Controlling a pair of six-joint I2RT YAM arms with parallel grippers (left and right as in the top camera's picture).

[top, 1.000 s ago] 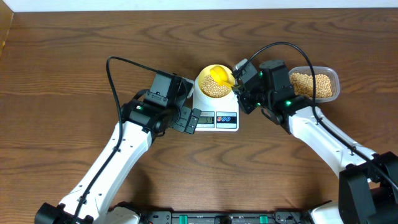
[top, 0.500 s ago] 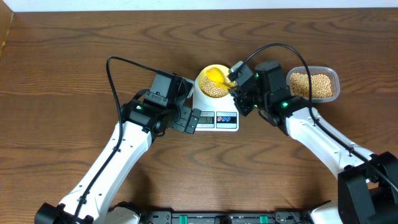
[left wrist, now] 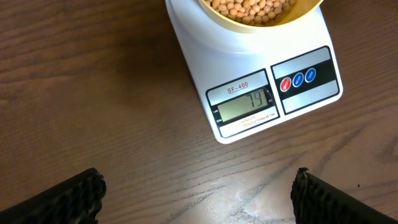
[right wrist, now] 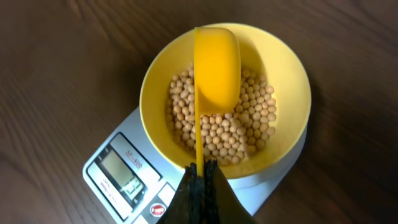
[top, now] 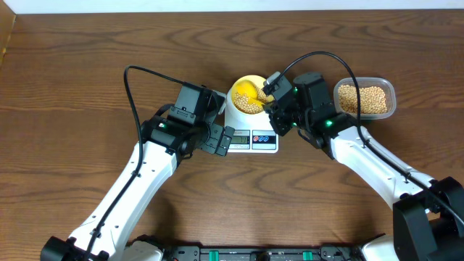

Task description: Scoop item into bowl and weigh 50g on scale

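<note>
The pale-yellow bowl [top: 249, 95] stands on the white scale [top: 252, 133] and holds many tan beans [right wrist: 249, 121]. The scale's display [left wrist: 246, 106] reads 79 in the left wrist view. My right gripper [right wrist: 202, 169] is shut on the handle of the yellow scoop [right wrist: 214, 68], whose head is tipped on its side over the beans in the bowl [right wrist: 286, 74]. In the overhead view the right gripper [top: 273, 101] is at the bowl's right rim. My left gripper [top: 217, 138] is open and empty, just left of the scale, its fingers [left wrist: 68, 199] over bare table.
A clear plastic tub [top: 365, 98] with more beans stands to the right of the right arm. Black cables loop over both arms. The table is dark brown wood.
My right gripper has moved left toward the bowl, bringing the scoop head further over the beans. The left arm has not moved.
</note>
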